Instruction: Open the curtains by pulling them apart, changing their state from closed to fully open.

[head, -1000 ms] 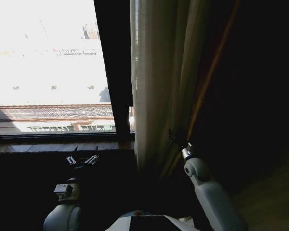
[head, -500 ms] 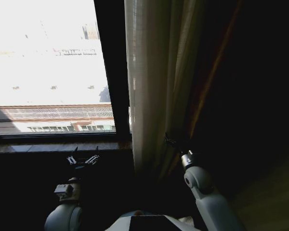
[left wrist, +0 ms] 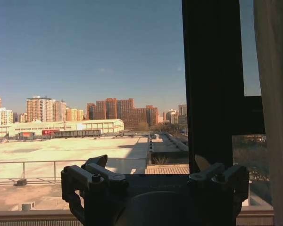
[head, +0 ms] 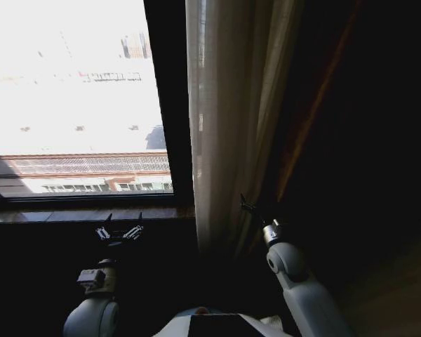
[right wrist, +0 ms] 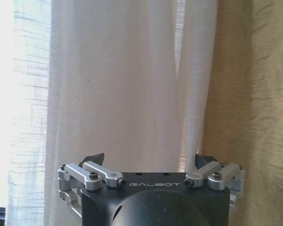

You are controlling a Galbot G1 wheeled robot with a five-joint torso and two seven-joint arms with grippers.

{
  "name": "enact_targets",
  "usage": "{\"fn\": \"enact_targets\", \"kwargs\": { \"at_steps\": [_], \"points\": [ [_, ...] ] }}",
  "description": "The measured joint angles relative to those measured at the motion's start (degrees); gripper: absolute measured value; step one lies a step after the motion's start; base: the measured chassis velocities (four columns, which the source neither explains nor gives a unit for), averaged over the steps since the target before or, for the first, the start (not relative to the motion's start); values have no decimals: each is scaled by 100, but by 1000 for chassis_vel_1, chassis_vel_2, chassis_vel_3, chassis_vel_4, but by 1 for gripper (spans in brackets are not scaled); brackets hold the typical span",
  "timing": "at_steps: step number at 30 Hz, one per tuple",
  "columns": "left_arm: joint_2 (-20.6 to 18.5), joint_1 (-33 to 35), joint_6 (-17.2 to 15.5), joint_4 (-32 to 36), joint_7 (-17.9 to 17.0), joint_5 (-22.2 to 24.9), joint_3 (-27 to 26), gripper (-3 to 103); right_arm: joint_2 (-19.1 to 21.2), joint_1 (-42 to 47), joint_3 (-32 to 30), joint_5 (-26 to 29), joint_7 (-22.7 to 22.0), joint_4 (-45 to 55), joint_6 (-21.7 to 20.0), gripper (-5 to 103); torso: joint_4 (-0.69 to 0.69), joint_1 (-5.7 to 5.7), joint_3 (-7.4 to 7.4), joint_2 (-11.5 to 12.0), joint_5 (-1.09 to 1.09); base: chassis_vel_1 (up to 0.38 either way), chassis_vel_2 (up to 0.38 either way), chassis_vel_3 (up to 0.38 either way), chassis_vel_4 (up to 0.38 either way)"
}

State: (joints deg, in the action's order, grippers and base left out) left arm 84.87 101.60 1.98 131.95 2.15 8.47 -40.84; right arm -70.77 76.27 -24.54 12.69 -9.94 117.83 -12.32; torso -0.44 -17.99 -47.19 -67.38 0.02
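A sheer white curtain (head: 217, 126) hangs gathered in pleats to the right of the dark window bar, leaving the pane on the left uncovered. My right gripper (head: 249, 207) is low against the curtain's right side, where the sheer fabric meets a tan drape (head: 275, 105). In the right wrist view this gripper (right wrist: 149, 160) is open, with the curtain (right wrist: 132, 70) just beyond its fingertips and nothing between them. My left gripper (head: 119, 232) is open by the sill, facing the bare glass. Seen from the left wrist, the left gripper (left wrist: 149, 165) has the curtain's edge (left wrist: 273, 94) off to one side.
The dark window frame bar (head: 170, 105) stands between the glass and the curtain. A window sill (head: 70, 214) runs along below the pane. The tan drape (right wrist: 264, 94) hangs beside the sheer fabric, and the wall to the right of it is in deep shadow.
My right gripper has drifted slightly left along the curtain. The curtain's left edge swung left, then back a little. The left arm has stayed put.
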Motion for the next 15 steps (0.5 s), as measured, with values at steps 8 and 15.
{"fn": "enact_targets", "kwargs": {
  "at_steps": [8,15],
  "points": [
    [0,3,6,-15,0,-10,-2,100,-16,5,-12,-37,6,-18,15,100,0,0,0,0,-1,295,303,-297,-298],
    [15,-2,9,-47,0,-29,23,100,-11,34,-3,-156,79,-52,144,100,0,0,0,0,-1,303,322,-316,-299]
  ]
}}
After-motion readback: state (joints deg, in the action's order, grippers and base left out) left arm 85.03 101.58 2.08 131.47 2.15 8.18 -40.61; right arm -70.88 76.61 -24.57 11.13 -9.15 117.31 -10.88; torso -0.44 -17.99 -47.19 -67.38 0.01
